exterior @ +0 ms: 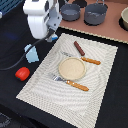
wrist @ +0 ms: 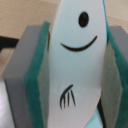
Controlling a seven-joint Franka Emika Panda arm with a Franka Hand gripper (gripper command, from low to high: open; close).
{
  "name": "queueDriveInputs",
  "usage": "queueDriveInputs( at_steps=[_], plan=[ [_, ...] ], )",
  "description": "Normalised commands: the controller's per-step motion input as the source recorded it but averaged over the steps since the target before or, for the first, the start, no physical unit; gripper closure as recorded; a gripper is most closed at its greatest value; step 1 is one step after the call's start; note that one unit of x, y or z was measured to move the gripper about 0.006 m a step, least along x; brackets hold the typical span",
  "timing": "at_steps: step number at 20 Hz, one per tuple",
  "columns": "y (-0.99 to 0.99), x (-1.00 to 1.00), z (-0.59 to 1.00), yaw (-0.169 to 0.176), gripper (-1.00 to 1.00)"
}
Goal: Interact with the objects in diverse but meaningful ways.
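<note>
Here the white-and-blue fish piece is sitting squarely between the claw's green pads, pale face and smile toward the wrist camera, its long axis running along the fingers. The claw is closing on it from both flanks; pads appear to be touching the fish's sides, so this is reading as a grip, not a hover.

In the exterior view the claw is hanging over the far left corner of the striped placemat, arm body hiding most of the fish.

Outward from the claw:
- light blue carton block lying just beside and below it, off the mat on the dark table.
- red tomato ball farther out the same way, well apart.
- brown sausage stick lying on the mat to the exterior view's right, diagonal.
- round tan plate mid-mat, between the knife and fork.

Judgement: the fish being in hand, the next move turns on which way to carry it. The plate lies down-mat from the claw and seems the natural set-down spot.
</note>
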Motion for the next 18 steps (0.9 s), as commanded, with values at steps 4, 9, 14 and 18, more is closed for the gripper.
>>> queueDriveInputs(
  at_steps=[4,9,14,18],
  plan=[
    [-0.55,0.81,0.19,-0.087,1.0],
    [-0.53,0.86,0.18,-0.088,1.0],
    [-0.52,0.85,0.06,-0.089,1.0],
    [-0.55,0.79,0.0,-0.088,1.0]
  ],
)
